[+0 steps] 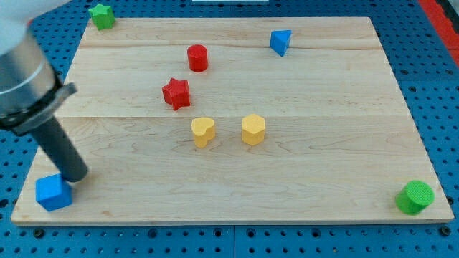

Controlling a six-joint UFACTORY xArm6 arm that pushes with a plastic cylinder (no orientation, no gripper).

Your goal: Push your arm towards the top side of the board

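My tip rests on the wooden board near its bottom left corner. It stands just above and to the right of a blue cube, touching or almost touching it. The dark rod rises up and to the left to the grey arm body at the view's left edge. A red star and a red cylinder lie up and to the right of the tip, near the board's middle top. A green star sits at the top left corner.
A yellow heart-shaped block and a yellow hexagon sit side by side at the board's centre. A blue triangle lies near the top edge. A green cylinder stands at the bottom right corner. Blue pegboard surrounds the board.
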